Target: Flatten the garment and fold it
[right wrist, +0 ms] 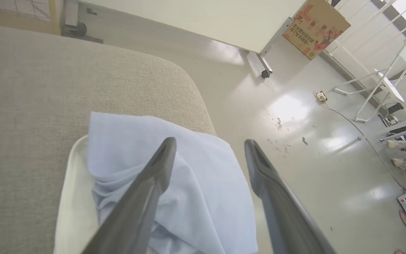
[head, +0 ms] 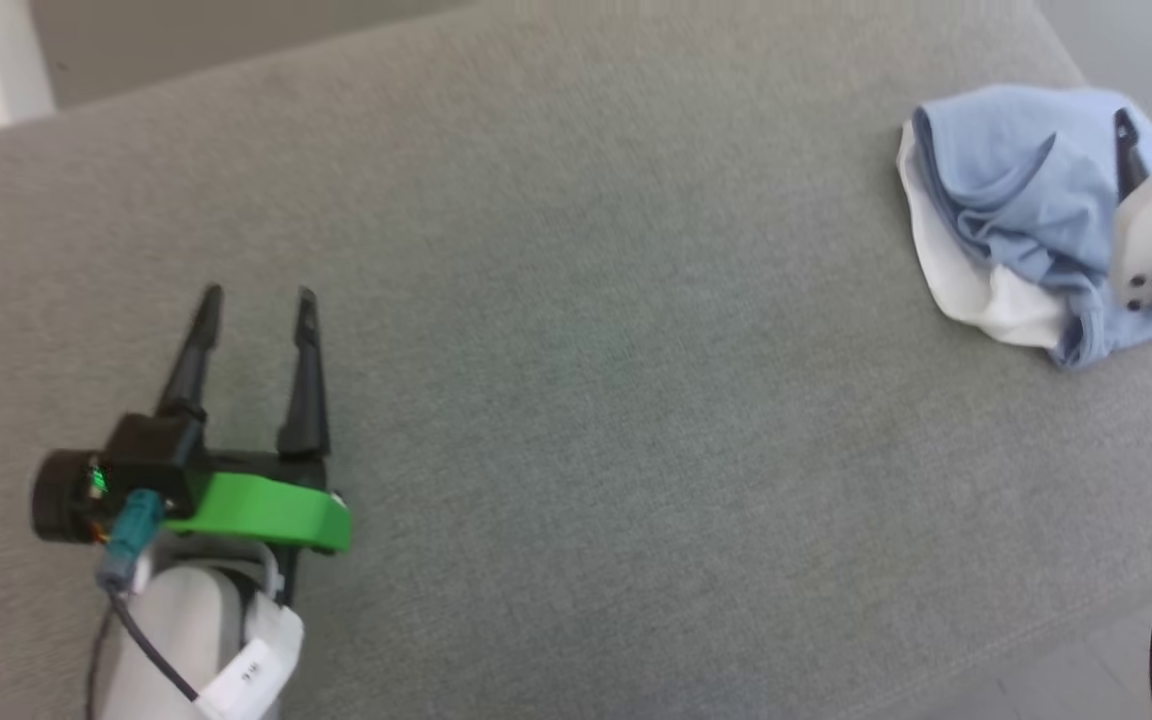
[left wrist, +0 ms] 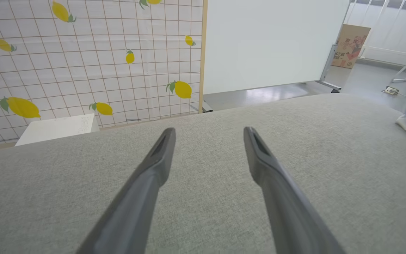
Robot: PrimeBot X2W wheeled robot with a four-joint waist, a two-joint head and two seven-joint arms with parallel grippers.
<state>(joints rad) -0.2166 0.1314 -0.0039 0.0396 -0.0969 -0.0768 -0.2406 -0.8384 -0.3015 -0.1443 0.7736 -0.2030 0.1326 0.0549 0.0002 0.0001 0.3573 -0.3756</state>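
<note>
Light blue garment [head: 1016, 200] in a crumpled heap at the far right corner of the grey upholstered surface [head: 576, 420], with a white inner layer poking out along its left and lower edge (no logo or button to be made out among the folds). Directly above it, right gripper [right wrist: 210, 140] with fingers spread wide and nothing pinched: one finger over the blue cloth, the other out past the heap's edge, over the glossy floor [right wrist: 294, 116]. In the head view, just one dark finger and the pale wrist housing of that arm, at the right border, overlapping the heap. Well apart from all this, at the lower left of the head view, left gripper [head: 258, 295], likewise spread wide and empty, fingers over bare grey fabric, green bracket [head: 266, 510] behind them. Beyond the surface's far edge, seen from the left wrist: lemon-print grid sheet [left wrist: 83, 53], white panel [left wrist: 270, 42], cardboard box [left wrist: 351, 46]. Garment at that view's right border.
</note>
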